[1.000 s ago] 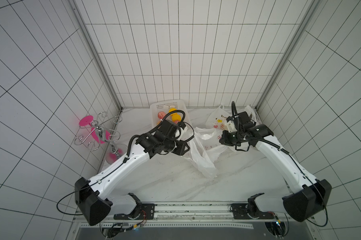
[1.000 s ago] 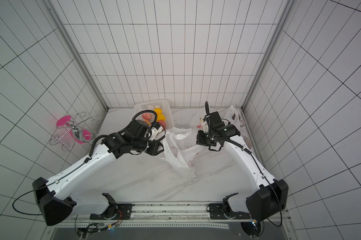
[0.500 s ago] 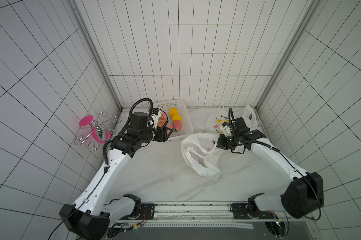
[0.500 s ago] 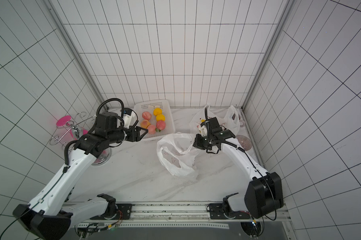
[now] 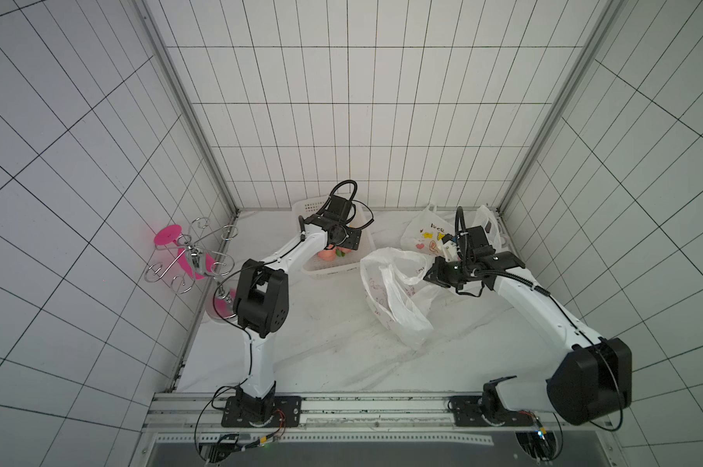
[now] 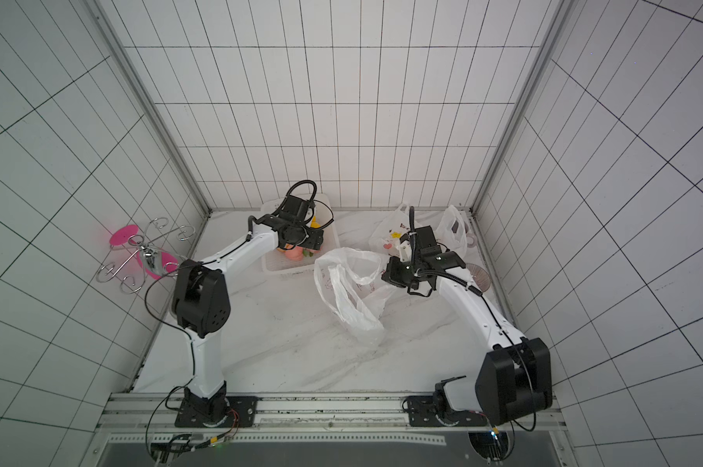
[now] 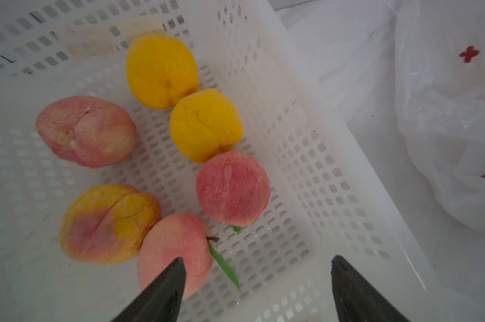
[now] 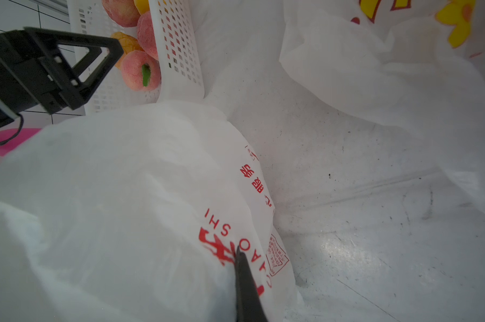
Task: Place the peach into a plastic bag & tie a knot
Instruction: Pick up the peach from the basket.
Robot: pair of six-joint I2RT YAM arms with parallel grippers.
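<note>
The left claw (image 7: 258,264) hangs released over the basket (image 7: 333,145). Its fingers (image 7: 166,287) are spread wide, with basket floor and the edge of a peach and its leaf between them. The peach (image 7: 174,248), pink with a green leaf, lies in the basket right at one fingertip and partly behind it. I cannot tell whether that finger touches it. Ahead of the claw lie five more fruits (image 7: 233,186): two pink, two yellow, and one mixed yellow and pink touching the peach.

The right claw (image 8: 239,259) is clenched on the bag (image 8: 124,195), pinching white film by the red print. In a top view the bag's mouth gapes from this claw toward the basket, and its body sags onto the table (image 5: 321,356). A second bag (image 5: 422,234), with coloured prints, stands just behind the right claw. The claws are well apart, with the open mouth between them.
</note>
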